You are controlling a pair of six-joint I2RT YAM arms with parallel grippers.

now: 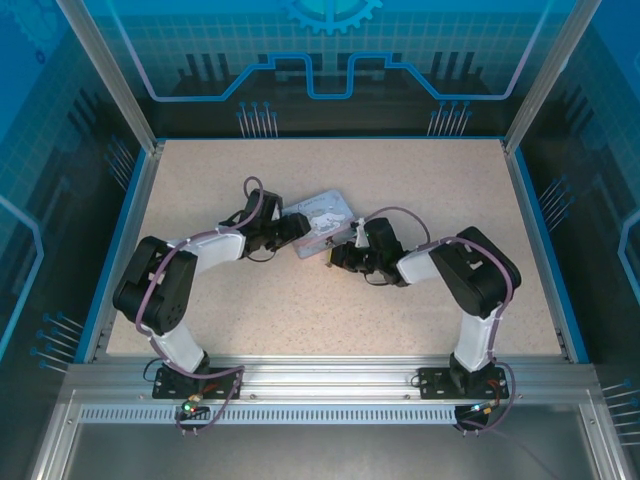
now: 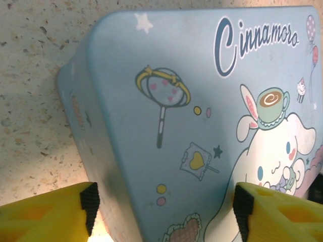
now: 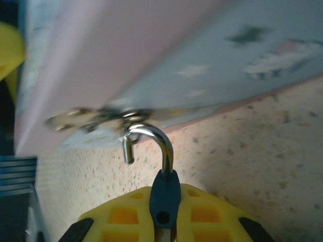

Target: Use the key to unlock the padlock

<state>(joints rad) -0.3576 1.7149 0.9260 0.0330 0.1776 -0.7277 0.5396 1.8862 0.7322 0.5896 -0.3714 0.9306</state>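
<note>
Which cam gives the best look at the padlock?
Right wrist: the padlock sits close up, its dark body pinched in the right gripper, silver shackle by the hasp of the tin. Top external: too small to tell apart at that gripper.

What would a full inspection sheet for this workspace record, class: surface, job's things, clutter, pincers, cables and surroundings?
Surface: speckled beige table.
Job's things: padlock, dark blue body, silver shackle swung open, right at the hasp of the pale blue cartoon tin; whether it is hooked through cannot be told. Key: not made out.
Clutter: nothing seen.
Pincers: left pincer open, astride one end of the tin; right pincer shut on the padlock's body.
Cables: purple cables run along both arms.
Surroundings: blue printed panels; aluminium frame at the near edge.
</note>
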